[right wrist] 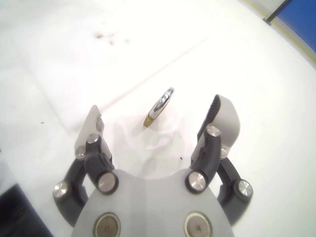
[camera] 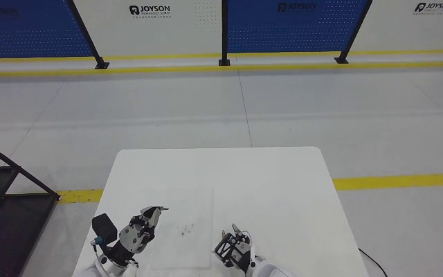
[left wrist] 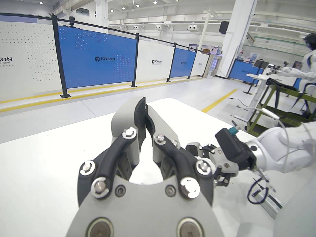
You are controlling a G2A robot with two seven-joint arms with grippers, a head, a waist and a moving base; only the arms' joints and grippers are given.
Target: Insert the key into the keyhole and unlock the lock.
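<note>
Brass lock (right wrist: 148,121) with chrome shackle (right wrist: 163,101) lies on white table (right wrist: 222,38) below open right tool (right wrist: 157,106); left tool (left wrist: 145,114) closed.

My left jaws sit over the near left part of the white desk (camera: 277,187), tips pressed together and aimed toward its middle. My right jaws are low at the near edge, spread apart. Between the two, a patch of dark specks (camera: 187,229) marks the desktop. Beyond the desk lie grey floor, yellow floor lines (camera: 277,68) and blue-and-white barrier panels (camera: 297,24).
</note>
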